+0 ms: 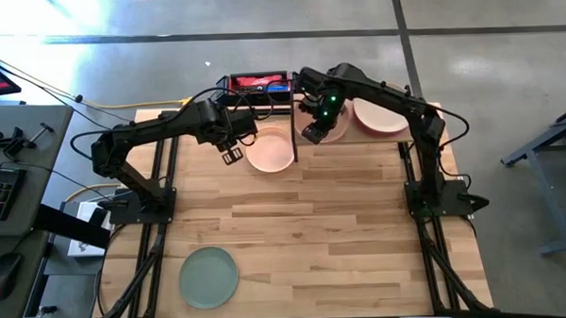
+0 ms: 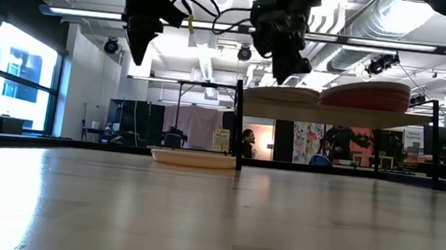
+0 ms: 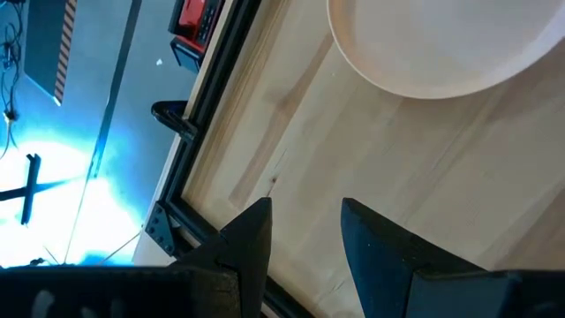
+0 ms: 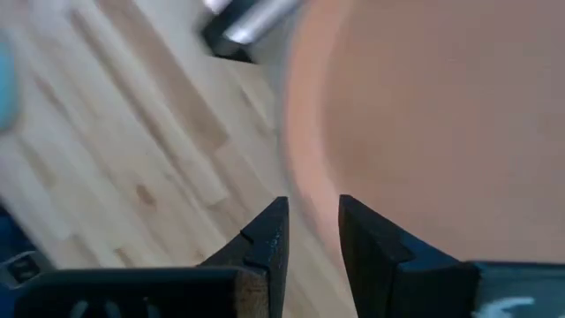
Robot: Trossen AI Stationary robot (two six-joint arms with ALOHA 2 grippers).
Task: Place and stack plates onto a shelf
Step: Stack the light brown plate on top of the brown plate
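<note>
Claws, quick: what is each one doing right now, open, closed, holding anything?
Left claw: open, empty, above the table beside the cream plate.
Right claw: open, empty, over the plate on the shelf.

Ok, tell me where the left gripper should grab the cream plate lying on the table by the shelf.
Take the cream plate by its raised rim on the side facing the left gripper, which hovers open just beside it. The plate lies flat on the table, so probably only the thin edge offers a pinch; the shelf leg crowds the opposite side.
</note>
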